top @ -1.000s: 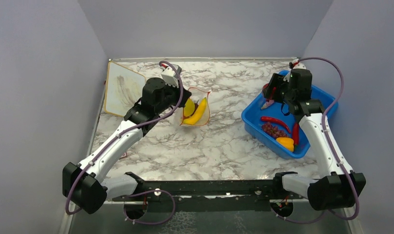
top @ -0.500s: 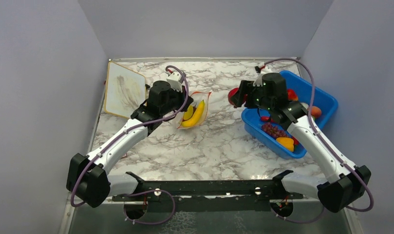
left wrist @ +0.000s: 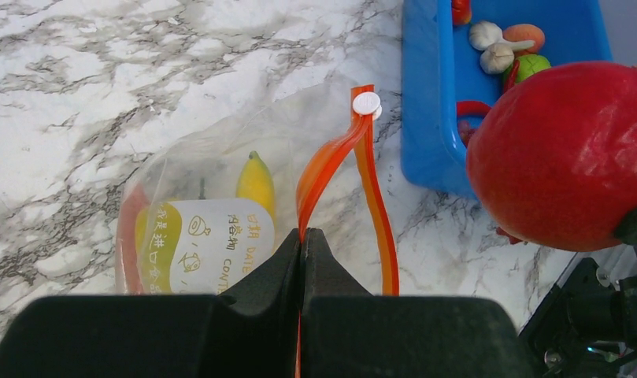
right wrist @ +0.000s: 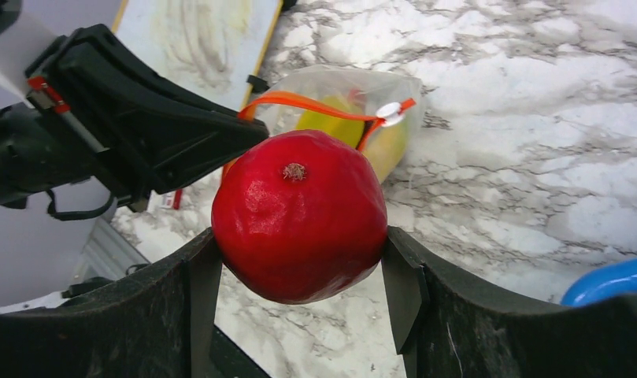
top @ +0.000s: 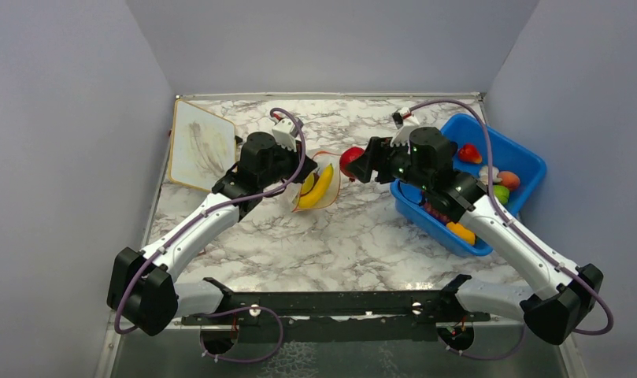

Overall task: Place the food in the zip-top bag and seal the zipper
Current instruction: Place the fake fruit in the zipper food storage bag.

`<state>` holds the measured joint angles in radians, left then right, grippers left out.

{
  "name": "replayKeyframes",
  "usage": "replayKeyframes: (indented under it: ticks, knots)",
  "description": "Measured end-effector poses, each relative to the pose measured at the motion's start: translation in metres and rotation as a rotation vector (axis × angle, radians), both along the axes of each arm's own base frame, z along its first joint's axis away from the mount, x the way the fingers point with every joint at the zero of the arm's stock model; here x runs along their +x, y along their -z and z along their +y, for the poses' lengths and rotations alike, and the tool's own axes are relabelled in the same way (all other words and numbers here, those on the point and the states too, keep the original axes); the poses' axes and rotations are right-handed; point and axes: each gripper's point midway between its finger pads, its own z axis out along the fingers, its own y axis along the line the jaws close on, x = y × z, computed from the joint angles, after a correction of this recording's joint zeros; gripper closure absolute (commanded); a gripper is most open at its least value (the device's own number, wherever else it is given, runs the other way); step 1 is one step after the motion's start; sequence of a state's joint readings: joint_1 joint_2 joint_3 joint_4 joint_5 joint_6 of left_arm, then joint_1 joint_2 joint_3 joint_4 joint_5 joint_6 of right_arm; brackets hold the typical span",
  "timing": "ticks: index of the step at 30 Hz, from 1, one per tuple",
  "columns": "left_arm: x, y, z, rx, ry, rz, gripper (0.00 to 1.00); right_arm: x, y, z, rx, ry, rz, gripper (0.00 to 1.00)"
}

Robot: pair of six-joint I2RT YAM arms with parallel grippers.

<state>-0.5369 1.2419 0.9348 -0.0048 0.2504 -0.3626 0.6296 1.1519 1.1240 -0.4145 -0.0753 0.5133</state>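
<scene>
On my marbled desk point(top: 362, 236), the blue bin point(top: 496, 150) at right holds grapes point(top: 437, 211), an orange piece point(top: 461, 231), garlic bulbs point(left wrist: 488, 47) and a green piece point(left wrist: 531, 67). Left of it lies the clear zip-top bag point(left wrist: 173, 169), mouth agape, a yellow banana point(left wrist: 256, 183) inside. My right claw point(right wrist: 299, 268), jaws spread wide, clasps the red round fruit point(right wrist: 299, 213) in the air between bin and bag, just beside the mouth. My left claw point(left wrist: 302, 240) is pinched fully closed on one side of the orange-red zipper point(left wrist: 321, 172).
</scene>
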Motion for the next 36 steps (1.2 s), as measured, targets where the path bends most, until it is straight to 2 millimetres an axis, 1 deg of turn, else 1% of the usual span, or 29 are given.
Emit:
replayKeyframes:
  ticks: [4,9,12,17,22,26,30,36]
  knots:
    - [-0.002,-0.004,-0.003,-0.020,0.013,0.002,1.00,-0.008,-0.003,0.014,0.087,-0.048,0.009,0.57]
    - [-0.006,-0.010,-0.005,-0.043,0.029,0.002,1.00,-0.013,0.006,0.036,0.146,-0.099,0.060,0.54]
    - [-0.007,-0.012,-0.006,-0.049,0.035,-0.001,1.00,-0.012,0.016,0.047,0.152,-0.117,0.094,0.54]
    - [-0.009,-0.014,-0.007,-0.056,0.043,0.000,1.00,-0.006,0.047,0.058,0.119,-0.118,0.171,0.52]
    - [-0.011,-0.018,-0.007,-0.069,0.044,-0.003,1.00,-0.005,0.051,0.060,0.112,-0.108,0.178,0.49]
    - [-0.015,-0.023,-0.008,-0.083,0.058,-0.009,1.00,-0.004,0.053,0.060,0.104,-0.102,0.177,0.43]
    - [-0.020,-0.020,-0.011,-0.094,0.085,0.004,1.00,-0.001,0.059,0.059,0.086,-0.091,0.180,0.37]
    - [-0.023,-0.017,-0.012,-0.105,0.095,0.018,1.00,0.002,0.062,0.056,0.068,-0.077,0.172,0.33]
